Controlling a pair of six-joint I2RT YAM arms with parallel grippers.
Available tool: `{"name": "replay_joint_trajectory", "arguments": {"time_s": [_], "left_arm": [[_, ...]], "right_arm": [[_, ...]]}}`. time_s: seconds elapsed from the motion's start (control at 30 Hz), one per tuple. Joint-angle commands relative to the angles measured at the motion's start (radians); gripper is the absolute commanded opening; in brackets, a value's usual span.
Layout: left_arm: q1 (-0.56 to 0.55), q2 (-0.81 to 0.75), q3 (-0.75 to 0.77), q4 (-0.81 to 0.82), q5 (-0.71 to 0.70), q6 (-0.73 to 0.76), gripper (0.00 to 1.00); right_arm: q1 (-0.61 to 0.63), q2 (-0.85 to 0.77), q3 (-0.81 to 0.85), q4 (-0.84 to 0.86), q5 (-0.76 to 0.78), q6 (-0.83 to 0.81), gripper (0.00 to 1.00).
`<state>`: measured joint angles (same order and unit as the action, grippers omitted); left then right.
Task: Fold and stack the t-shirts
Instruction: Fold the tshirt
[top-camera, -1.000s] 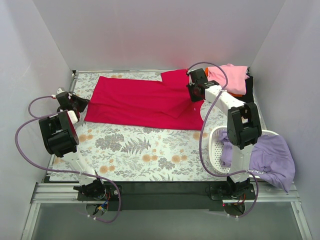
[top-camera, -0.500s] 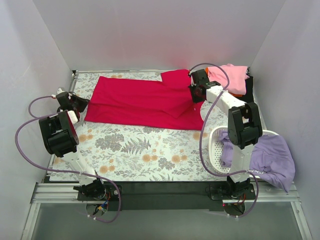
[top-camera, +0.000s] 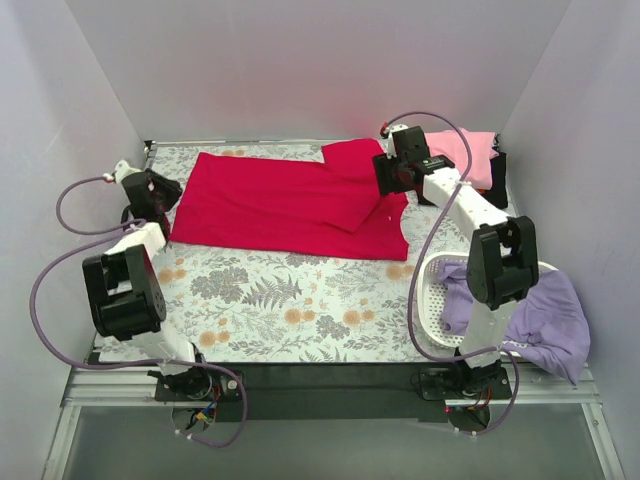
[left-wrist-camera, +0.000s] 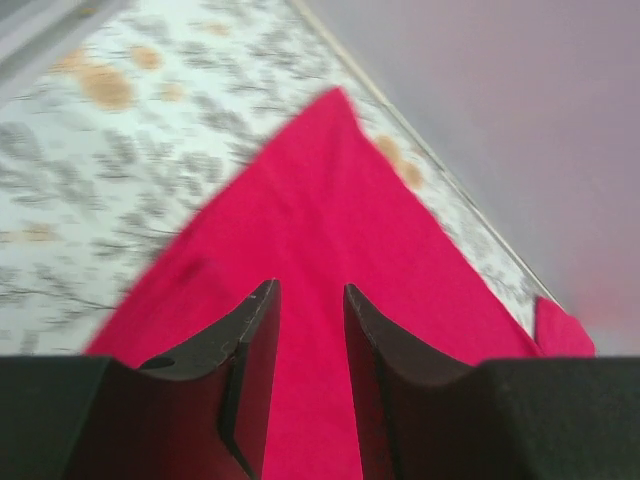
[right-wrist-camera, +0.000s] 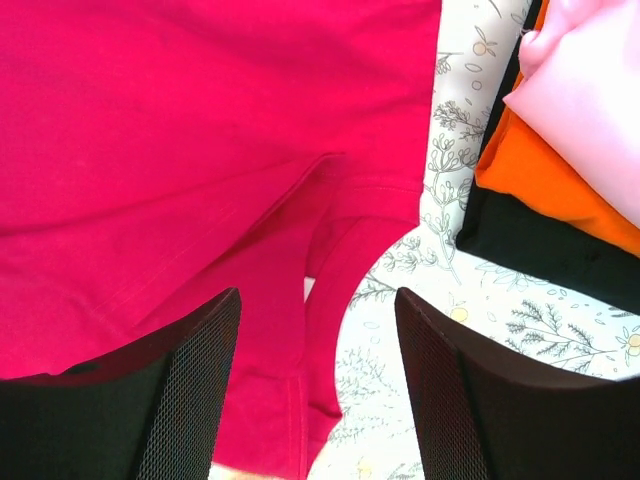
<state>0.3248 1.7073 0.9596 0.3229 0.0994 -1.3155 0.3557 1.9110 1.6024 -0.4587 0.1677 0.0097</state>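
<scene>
The large crimson-red cloth t-shirt (top-camera: 290, 205) is lying long-axis left-right, its ends sitting under the narrowly parted left gripper (left-wrist-camera: 308, 290) and the wide-spread right gripper (right-wrist-camera: 318, 293).

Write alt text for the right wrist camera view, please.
A crimson t-shirt lies folded on the floral table, filling the left. The open gripper hangs above its edge, holding nothing; a pink, orange and black shirt stack sits at right.
</scene>
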Motion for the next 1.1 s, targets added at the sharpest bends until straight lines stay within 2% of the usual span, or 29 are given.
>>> {"name": "replay_joint_trajectory", "arguments": {"time_s": [0.0,0.1,0.17,0.37,0.63,1.07], "left_arm": [[-0.151,-0.133,-0.025,0.011,-0.153,0.087,0.31],[-0.298,-0.155,-0.035,0.012,-0.181,0.105,0.31],[-0.410,-0.146,-0.036,0.013,-0.200,0.111,0.31],[-0.592,-0.060,-0.041,0.047,-0.204,0.111,0.31],[-0.676,0.077,-0.022,0.084,-0.181,0.087,0.30],[-0.730,0.114,-0.084,0.111,-0.198,0.076,0.30]], "right_arm": [[0.029,-0.116,-0.070,0.063,-0.092,-0.008,0.57],[0.080,-0.147,-0.176,0.130,-0.160,-0.007,0.57],[0.095,-0.145,-0.220,0.172,-0.258,0.006,0.56],[0.129,-0.078,-0.245,0.207,-0.358,0.041,0.52],[0.147,-0.010,-0.237,0.226,-0.349,0.044,0.50],[0.147,0.083,-0.184,0.224,-0.330,0.029,0.42]]}}
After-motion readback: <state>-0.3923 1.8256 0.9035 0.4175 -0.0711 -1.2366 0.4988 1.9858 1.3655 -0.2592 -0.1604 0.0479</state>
